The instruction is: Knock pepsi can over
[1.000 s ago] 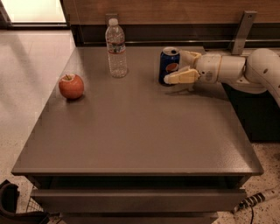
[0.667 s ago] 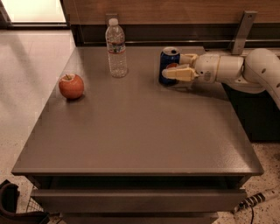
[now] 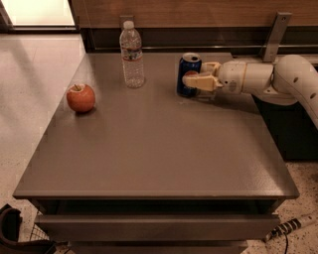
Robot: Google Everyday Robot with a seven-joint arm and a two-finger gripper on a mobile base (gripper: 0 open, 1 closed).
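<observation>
Pepsi can [image 3: 188,66], one, against the pincer [image 3: 195,73]; one bottle [image 3: 132,55], one apple [image 3: 81,97]

Pepsi can [image 3: 188,67], upper centre: was dark blue with a silver top and a patch of red and white. Gripper [image 3: 195,73], at the can's right side: cream. Arm [image 3: 258,77]: white. Apple [image 3: 81,97], left: red-orange. Water bottle [image 3: 132,54]: clear, with a white cap and pale label. Table [image 3: 159,149]: plain grey-brown.

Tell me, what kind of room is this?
Probably an office break room or lab: grey drawered table, speckled floor, wood-panelled wall, plus an apple, water bottle and pepsi can by the gripper.
</observation>
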